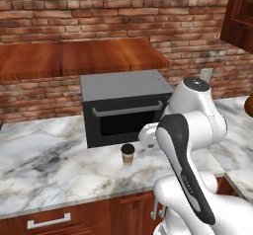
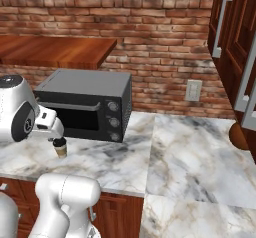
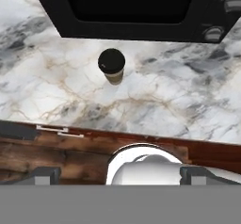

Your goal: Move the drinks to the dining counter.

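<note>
Hand view showed the paper cup [image 3: 111, 66] upright on the marble worktop [image 3: 179, 105], just before the dark oven [image 3: 132, 9], ahead of the gripper [image 3: 117, 175], whose fingers stood wide apart, holding nothing.

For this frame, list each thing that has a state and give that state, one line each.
paper cup: upright, black lid on, standing free on the marble worktop before the oven.
toaster oven: door shut.
gripper: open, holding nothing, above the worktop's front edge, short of the cup.
drawer: shut.
</note>
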{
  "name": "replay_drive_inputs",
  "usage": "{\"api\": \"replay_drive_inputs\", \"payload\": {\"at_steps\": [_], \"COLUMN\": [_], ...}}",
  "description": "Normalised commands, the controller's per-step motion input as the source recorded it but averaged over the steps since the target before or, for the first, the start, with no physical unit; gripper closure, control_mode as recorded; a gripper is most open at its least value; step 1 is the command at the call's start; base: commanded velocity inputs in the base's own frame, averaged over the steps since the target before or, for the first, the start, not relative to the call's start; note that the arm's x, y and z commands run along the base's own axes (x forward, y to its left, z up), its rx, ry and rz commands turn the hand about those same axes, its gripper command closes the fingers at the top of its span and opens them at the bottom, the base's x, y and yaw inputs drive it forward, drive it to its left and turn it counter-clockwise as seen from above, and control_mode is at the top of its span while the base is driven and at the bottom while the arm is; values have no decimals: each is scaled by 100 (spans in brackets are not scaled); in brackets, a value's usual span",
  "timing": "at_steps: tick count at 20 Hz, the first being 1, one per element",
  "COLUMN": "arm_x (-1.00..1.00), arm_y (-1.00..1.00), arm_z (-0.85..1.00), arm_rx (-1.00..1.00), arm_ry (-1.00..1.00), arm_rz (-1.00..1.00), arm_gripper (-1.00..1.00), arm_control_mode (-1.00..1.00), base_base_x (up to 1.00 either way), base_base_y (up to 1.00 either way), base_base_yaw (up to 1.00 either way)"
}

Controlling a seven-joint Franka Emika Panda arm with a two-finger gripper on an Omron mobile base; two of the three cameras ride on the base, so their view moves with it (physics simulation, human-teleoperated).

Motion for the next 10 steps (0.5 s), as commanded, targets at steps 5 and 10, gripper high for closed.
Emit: {"api": "replay_drive_inputs", "payload": {"at_steps": [5, 10], "arm_x": [20, 27], "arm_y": [1, 5], "arm_z": [-28, -10], "arm_rx": [-2, -2], "arm_ry": [8, 1], "arm_rz": [0, 0], "arm_gripper": [-100, -100], "arm_control_mode": [-100, -100], "base_base_x": [0, 0], "base_base_y": [0, 0], "base_base_yaw": [0, 0]}}
